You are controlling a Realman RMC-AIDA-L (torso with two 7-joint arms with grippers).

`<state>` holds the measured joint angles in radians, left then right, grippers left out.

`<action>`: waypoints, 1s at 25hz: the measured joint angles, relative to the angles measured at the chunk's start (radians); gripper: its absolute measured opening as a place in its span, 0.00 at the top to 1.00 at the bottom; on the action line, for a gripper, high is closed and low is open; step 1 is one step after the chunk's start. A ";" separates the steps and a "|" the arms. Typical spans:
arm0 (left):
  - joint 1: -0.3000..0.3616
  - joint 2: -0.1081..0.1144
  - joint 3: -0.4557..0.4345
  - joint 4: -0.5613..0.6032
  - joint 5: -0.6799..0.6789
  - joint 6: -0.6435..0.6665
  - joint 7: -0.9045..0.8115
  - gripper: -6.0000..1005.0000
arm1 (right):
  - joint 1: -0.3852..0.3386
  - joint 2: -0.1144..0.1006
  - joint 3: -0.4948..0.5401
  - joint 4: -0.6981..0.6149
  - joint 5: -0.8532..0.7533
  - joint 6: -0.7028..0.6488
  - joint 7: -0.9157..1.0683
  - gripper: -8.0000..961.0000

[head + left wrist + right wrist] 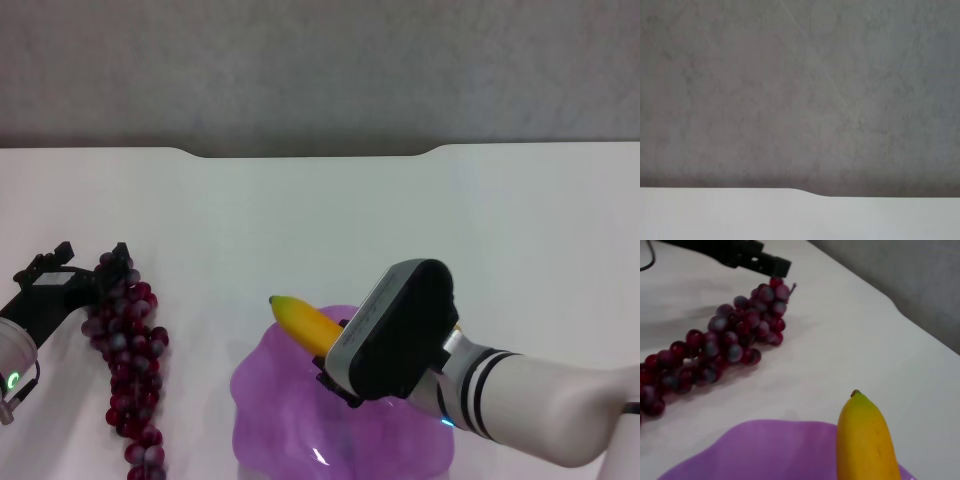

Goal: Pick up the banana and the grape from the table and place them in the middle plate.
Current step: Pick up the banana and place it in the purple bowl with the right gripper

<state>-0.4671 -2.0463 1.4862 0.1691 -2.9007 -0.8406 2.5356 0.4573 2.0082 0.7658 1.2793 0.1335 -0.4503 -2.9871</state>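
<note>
**Banana held over the purple plate, grapes lying near the desk's left edge**

A white desk (300,220) with a notched far edge fills the head view, with a grey wall behind it.

The right tool (335,365) reaches in from the near right corner of the desk. Its bulky black wrist housing hides the fingers, so how they sit cannot be seen directly, but the banana (305,322) sticks out from under the housing and is carried by it. The banana is smooth and yellow-orange. Its free end points toward the far left and reaches just past the plate's far rim. In the right wrist view the banana's small brown tip shows, with the plate beneath it.

The middle plate (270,420) is translucent purple with a wavy rim. It sits at the near edge of the desk, about midway across, and is partly cut off by the frame.

The grape (125,350) bunch, dark red-purple and glossy, lies lengthwise on the desk near the left edge, well apart from the plate.

The left tool (85,265) is low at the far end of the bunch, its black fingers spread, one fingertip touching the topmost grapes.
</note>
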 joint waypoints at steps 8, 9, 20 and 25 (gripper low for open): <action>-0.001 0.000 0.001 0.000 0.000 0.000 0.000 0.16 | 0.032 0.004 -0.042 -0.058 0.000 0.076 0.019 0.46; -0.001 0.000 0.001 0.000 0.000 0.000 0.000 0.16 | 0.031 0.004 -0.042 -0.059 0.000 0.084 0.019 0.46; 0.003 0.000 0.001 0.000 0.000 0.002 0.000 0.16 | -0.060 -0.002 0.054 -0.067 -0.039 0.245 0.012 0.17; 0.008 0.001 0.000 -0.001 0.000 0.003 0.000 0.16 | -0.157 -0.004 0.164 -0.095 -0.108 0.399 0.011 0.17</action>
<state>-0.4592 -2.0457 1.4865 0.1677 -2.9007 -0.8376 2.5356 0.3007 2.0044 0.9295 1.1842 0.0258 -0.0518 -2.9765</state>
